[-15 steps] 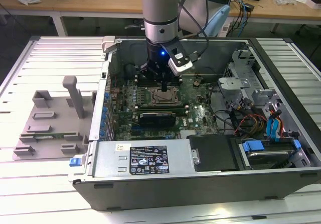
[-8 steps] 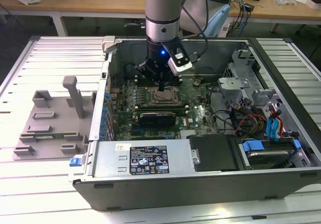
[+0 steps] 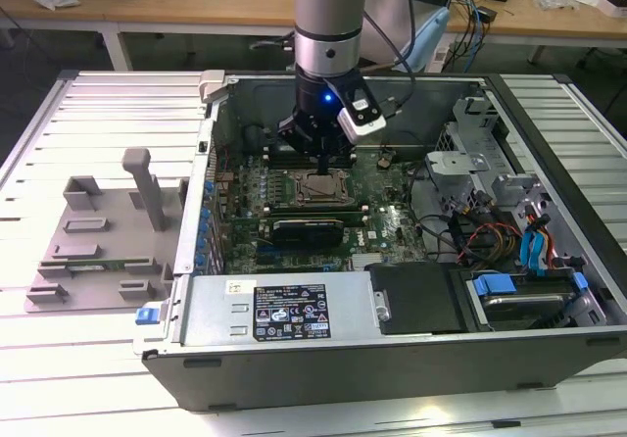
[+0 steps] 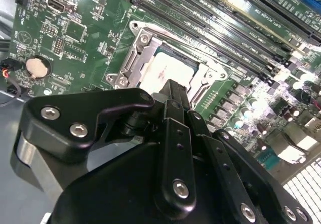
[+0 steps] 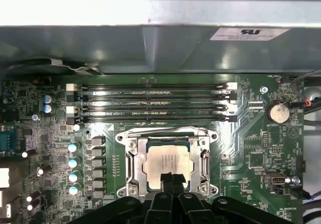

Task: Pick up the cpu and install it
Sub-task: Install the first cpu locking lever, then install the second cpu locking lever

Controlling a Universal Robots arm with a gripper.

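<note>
Gripper fingers pressed together, holding nothing, over the socket.
In both wrist views the cpu lies flat inside the socket frame on the motherboard, just beyond the fingertips; the open case surrounds them.

Thick silver-grey cylindrical arm in the exterior view, ringed lower down by a black band and a polished metal collar. Beneath the collar, a black wrist block with a small glowing blue light. Clipped to one side, a white-and-black camera module, with a thin dark cable looping off it. Matte black gripper in both wrist views, built from flat angular linkage plates pinned together with bright silver round-head screws. Rounded black knuckle at one side, capping a brushed-metal cylinder.
</note>
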